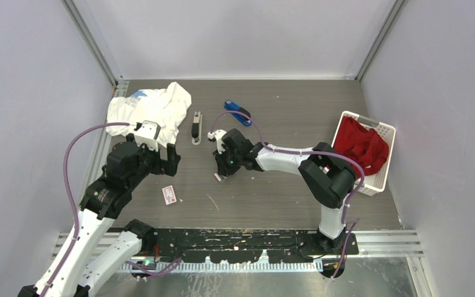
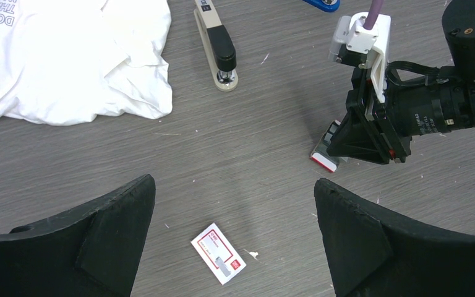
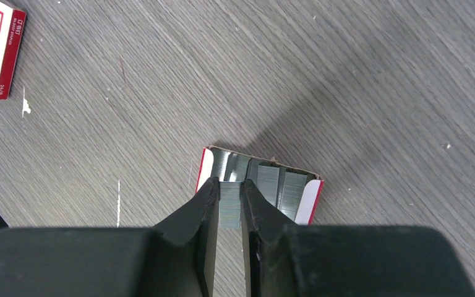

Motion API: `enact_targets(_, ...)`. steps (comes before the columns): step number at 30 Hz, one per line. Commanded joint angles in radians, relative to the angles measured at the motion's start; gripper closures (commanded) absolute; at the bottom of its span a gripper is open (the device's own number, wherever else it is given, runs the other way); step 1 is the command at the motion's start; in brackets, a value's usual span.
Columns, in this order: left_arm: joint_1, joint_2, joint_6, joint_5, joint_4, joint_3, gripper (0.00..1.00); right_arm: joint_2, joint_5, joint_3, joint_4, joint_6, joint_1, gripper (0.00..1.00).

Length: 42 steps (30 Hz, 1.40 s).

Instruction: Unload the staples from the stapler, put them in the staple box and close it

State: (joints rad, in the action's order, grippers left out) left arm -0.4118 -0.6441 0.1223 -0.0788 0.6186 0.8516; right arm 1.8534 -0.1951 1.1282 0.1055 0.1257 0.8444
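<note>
- The left gripper (image 2: 235, 182) hangs with its jaws wide apart and holds nothing; a closed white-and-red box (image 2: 218, 253) lies just below it.
- The right gripper (image 3: 229, 189) pinches a strip of staples (image 3: 229, 207), long axis along its fingers, nosing into the open tray (image 3: 306, 201).
- The stapler (image 1: 196, 127) lies beyond, pointing away.
- The table (image 1: 272, 204) is grey woodgrain. A white cloth (image 1: 151, 108) and a basket (image 1: 385, 133) sit farther back, between pale walls.

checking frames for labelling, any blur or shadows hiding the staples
Right wrist: the staples and open box are sharp, only the near jaws blur, a soft shadow lies beyond the box. Left wrist: crisp, faint shadow beside the box. Top view: evenly lit, staples too small to make out.
</note>
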Motion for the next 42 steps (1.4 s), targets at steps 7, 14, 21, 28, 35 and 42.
enact_targets(7, 0.005, 0.003, -0.003, 0.010, -0.056, 0.002, 0.01, -0.008, 0.021, 0.043, -0.028, -0.024, 0.005, 0.85)
enact_targets(14, 0.006, 0.003, -0.003, 0.010, -0.056, 0.003, 0.02, -0.001, 0.027, 0.049, -0.027, -0.029, 0.005, 0.85)
enact_targets(21, 0.005, 0.003, -0.003, 0.011, -0.056, 0.003, 0.01, 0.007, 0.029, 0.050, -0.022, -0.032, 0.006, 0.85)
enact_targets(28, 0.005, 0.003, -0.003, 0.012, -0.057, 0.002, 0.01, 0.012, 0.031, 0.050, -0.021, -0.034, 0.005, 0.84)
enact_targets(35, 0.005, 0.003, -0.003, 0.012, -0.057, 0.003, 0.01, 0.017, 0.031, 0.053, -0.015, -0.037, 0.005, 0.82)
enact_targets(42, 0.005, 0.003, -0.003, 0.013, -0.057, 0.003, 0.02, 0.017, 0.029, 0.054, -0.010, -0.039, 0.006, 0.81)
